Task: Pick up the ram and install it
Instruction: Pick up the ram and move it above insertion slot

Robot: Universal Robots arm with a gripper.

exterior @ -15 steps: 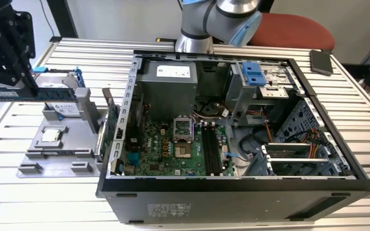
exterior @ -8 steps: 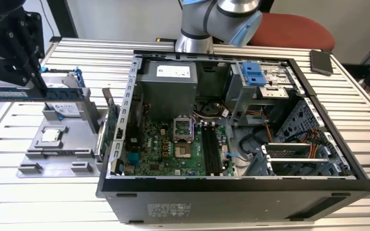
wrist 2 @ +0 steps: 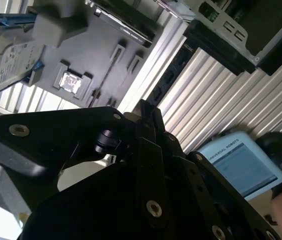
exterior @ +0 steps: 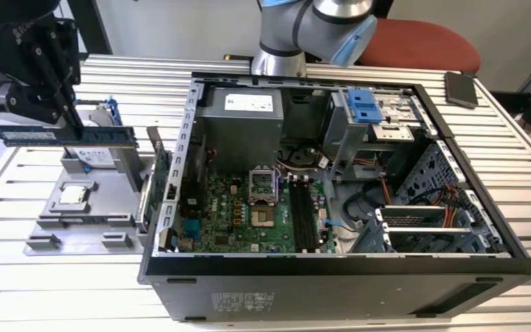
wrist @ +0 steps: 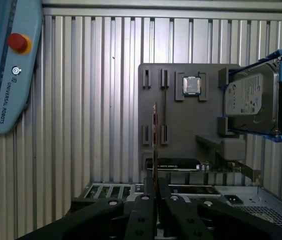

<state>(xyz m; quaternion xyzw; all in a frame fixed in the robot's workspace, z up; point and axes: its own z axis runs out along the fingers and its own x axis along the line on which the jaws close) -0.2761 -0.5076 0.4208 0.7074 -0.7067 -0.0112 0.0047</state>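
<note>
- Clenched in the claw (exterior: pixel 72 127), the ram (exterior: pixel 21 133), held level over the grey tray (exterior: pixel 108 207), at ten o'clock from the open case (exterior: pixel 339 268) in the exterior view.
- In the tray: processor chip (exterior: pixel 74 196), hard drive (exterior: pixel 95 156).
- In the case: motherboard (exterior: pixel 229 207).
- Under all, a ribbed surface (exterior: pixel 44 290).

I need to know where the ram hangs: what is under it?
Under the ram, held in the gripper, lies the grey holder tray with its empty slots, the processor chip beside. The stick's edge covers the strip directly beneath.
</note>
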